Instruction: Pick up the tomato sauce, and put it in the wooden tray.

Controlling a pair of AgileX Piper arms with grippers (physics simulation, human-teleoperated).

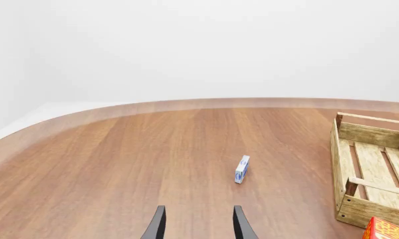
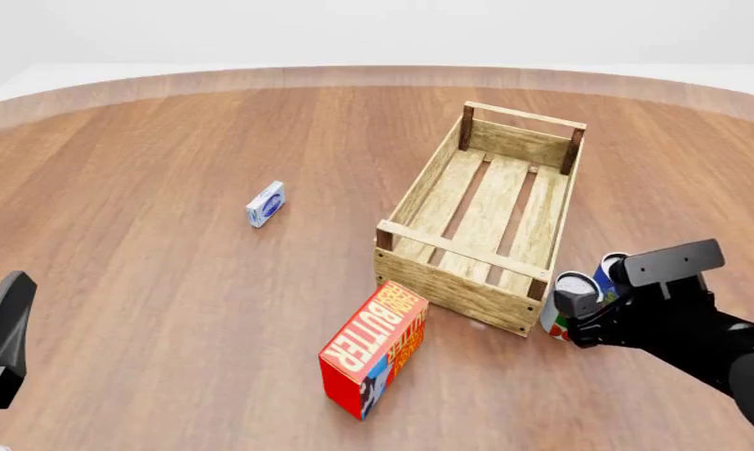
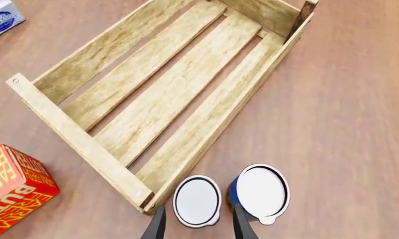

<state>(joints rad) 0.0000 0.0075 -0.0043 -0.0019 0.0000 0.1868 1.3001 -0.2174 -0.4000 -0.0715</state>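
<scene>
Straddling the tomato sauce [image 3: 197, 200] with my right gripper [image 3: 198, 225], fingers parted either side of its silver lid, not visibly pressing.

I am seeing in my right wrist view what the front view hides: the tomato sauce standing just outside the near corner of the wooden tray [image 3: 73, 130], with the blue can [image 3: 260, 193] just beside it. I am seeing the tray's slats bare, a red butter box [image 2: 374, 349] lying near it, and a small blue-white carton [image 2: 265, 204] well apart on the brown wooden table [image 2: 151, 282], white walls beyond. I am reaching my right arm low from the right; my left gripper [image 1: 198, 225] is hanging open over bare wood, holding nothing.
</scene>
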